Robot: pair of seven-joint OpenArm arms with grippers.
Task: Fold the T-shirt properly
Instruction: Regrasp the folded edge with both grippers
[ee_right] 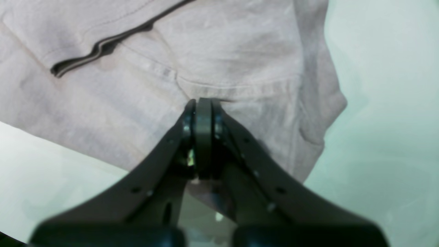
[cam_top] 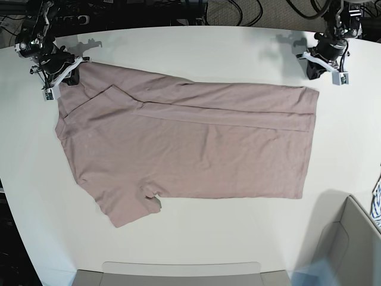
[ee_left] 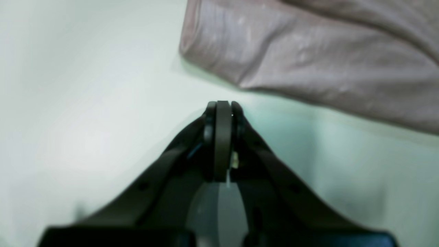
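Observation:
The dusty-pink T-shirt lies spread on the white table, its far long side folded over toward the middle and one sleeve sticking out toward the front. My right gripper is shut, its tips over the cloth near a seam at the shirt's far-left corner. No cloth shows between its jaws. My left gripper is shut and empty over bare table, just off the shirt's edge, near the far-right corner.
A grey bin stands at the front right. A grey tray sits along the front edge. A blue-and-white patterned cloth shows at the right border. Cables and stands lie behind the table's far edge.

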